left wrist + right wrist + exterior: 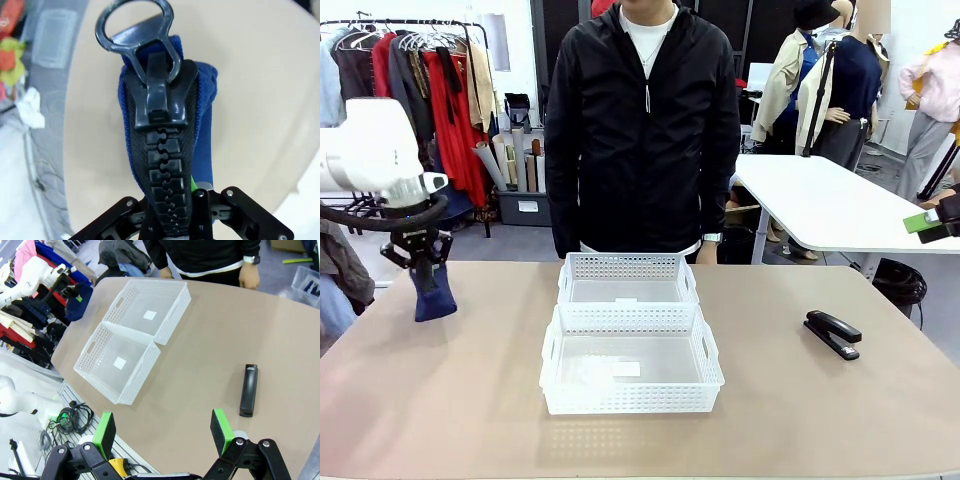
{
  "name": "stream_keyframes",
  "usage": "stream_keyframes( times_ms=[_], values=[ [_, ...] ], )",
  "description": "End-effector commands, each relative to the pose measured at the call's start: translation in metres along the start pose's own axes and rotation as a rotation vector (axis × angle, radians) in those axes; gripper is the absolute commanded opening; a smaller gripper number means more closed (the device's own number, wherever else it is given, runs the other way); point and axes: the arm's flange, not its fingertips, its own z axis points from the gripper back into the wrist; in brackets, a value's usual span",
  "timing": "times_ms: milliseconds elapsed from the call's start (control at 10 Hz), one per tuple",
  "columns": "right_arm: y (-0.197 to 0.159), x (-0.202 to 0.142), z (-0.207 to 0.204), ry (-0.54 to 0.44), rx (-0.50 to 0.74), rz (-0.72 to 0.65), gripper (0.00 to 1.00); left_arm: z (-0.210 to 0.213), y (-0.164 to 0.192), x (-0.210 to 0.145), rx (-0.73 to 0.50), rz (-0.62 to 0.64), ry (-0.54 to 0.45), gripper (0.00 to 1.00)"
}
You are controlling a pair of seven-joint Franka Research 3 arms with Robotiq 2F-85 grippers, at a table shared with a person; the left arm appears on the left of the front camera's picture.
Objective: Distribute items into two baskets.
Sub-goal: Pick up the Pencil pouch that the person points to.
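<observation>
Your L gripper point(421, 258) is clamped tight on the navy zip pouch point(434, 296). It grips the zipper end, and the pouch hangs straight below the fingers over the table point(470, 400). The chunky black zipper point(165, 150) runs up between the jaws in the wrist view. The two white baskets point(630, 400) sit touching, one behind the other, well off to that gripper's right, w/ a person point(645, 120) standing behind them.

Your R gripper point(165, 432) is spread wide w/ nothing between the pads, up above the table. The black stapler point(248, 390) lies flat ahead of it, just past the right-hand pad, well apart from the baskets.
</observation>
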Motion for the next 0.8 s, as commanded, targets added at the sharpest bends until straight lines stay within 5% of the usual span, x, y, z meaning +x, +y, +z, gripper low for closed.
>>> stream_keyframes(
  times_ms=[0, 200, 500, 700],
  values=[
    [-0.001, 0.002, 0.001, -0.004, 0.003, 0.017, 1.00, 0.030, 0.001, 0.005, -0.031, -0.230, 0.125, 0.00],
    [-0.001, 0.002, 0.001, -0.004, 0.003, 0.017, 1.00, 0.063, -0.001, -0.007, -0.003, -0.467, 0.186, 0.00],
    [-0.001, 0.002, 0.001, -0.004, 0.003, 0.017, 1.00, 0.112, -0.002, -0.039, 0.062, -0.814, 0.133, 0.00],
    [-0.001, 0.002, 0.001, -0.004, 0.003, 0.017, 1.00, 0.137, -0.001, -0.054, -0.006, -1.004, 0.114, 0.00]
  ],
)
